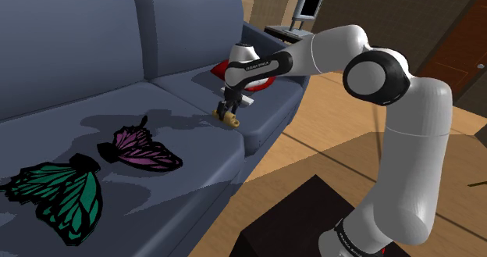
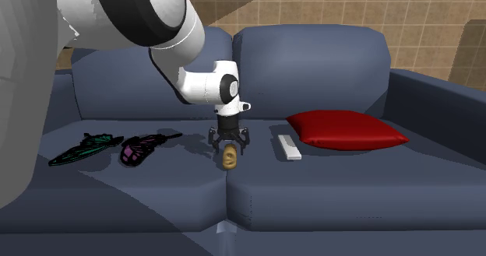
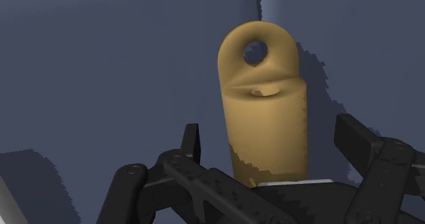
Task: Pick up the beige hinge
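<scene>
Item: beige hinge [image 2: 229,158] on sofa [image 2: 350,192], by seat seam [image 2: 227,196]. Released claw [image 2: 228,143] straddles it from twelve o'clock in the second exterior view, not touching. Risk: the rounded hinge may slip out on closing.

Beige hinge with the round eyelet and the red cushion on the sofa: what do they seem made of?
The beige eyelet hinge: smooth, matte, evenly coloured, no metallic glint; plastic or painted metal, I cannot tell. The red cushion: probably soft fabric, judging by its puffed shape and tapering corners; flat, no sheen.
</scene>
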### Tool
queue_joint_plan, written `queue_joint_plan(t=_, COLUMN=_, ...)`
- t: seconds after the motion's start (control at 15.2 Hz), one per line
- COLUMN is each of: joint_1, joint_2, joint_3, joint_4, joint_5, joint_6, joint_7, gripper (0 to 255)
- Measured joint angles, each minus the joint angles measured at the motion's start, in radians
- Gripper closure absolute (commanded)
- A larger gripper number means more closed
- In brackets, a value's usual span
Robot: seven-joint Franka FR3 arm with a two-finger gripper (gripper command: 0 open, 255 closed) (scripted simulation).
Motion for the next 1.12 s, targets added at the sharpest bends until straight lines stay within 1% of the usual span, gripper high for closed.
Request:
queue_joint_plan(t=0.07, joint_1=-0.001, joint_2=0.004, joint_3=0.0, joint_4=0.0, joint_5=0.0, joint_6=0.003, joint_7=-0.001, gripper=255)
queue_joint_plan(t=0.73, joint_1=-0.001, joint_2=0.005, joint_3=0.0, joint_4=-0.001, joint_5=0.0, joint_6=0.007, joint_7=-0.001, gripper=255)
queue_joint_plan(t=1.12, joint_1=0.0, joint_2=-0.027, joint_3=-0.001, joint_4=0.018, joint_5=-0.001, joint_6=-0.044, joint_7=-0.001, gripper=255)
